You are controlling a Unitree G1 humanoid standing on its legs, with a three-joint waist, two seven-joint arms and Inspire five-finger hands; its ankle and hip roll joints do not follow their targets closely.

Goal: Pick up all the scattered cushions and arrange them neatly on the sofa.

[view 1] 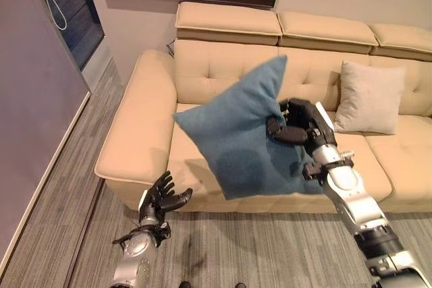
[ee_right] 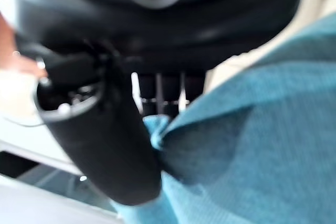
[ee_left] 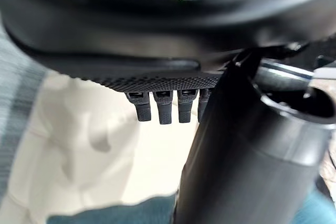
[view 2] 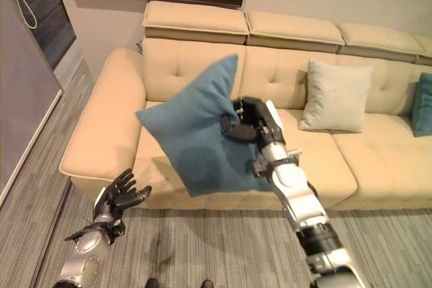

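Pinched by only one edge in the right hand (view 1: 297,126), the blue cushion (view 1: 239,143) could slip free; the left hand (view 1: 160,200) hangs spread, below.

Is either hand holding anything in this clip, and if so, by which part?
The right hand pinches the blue cushion at its right edge, lifted over the sofa. The left hand is open and holds nothing.

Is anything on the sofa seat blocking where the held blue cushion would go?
Nothing visible does. The right hand pinches the blue cushion above the sofa's bare left seat; the beige cushion leans against the backrest further right, apart from it.
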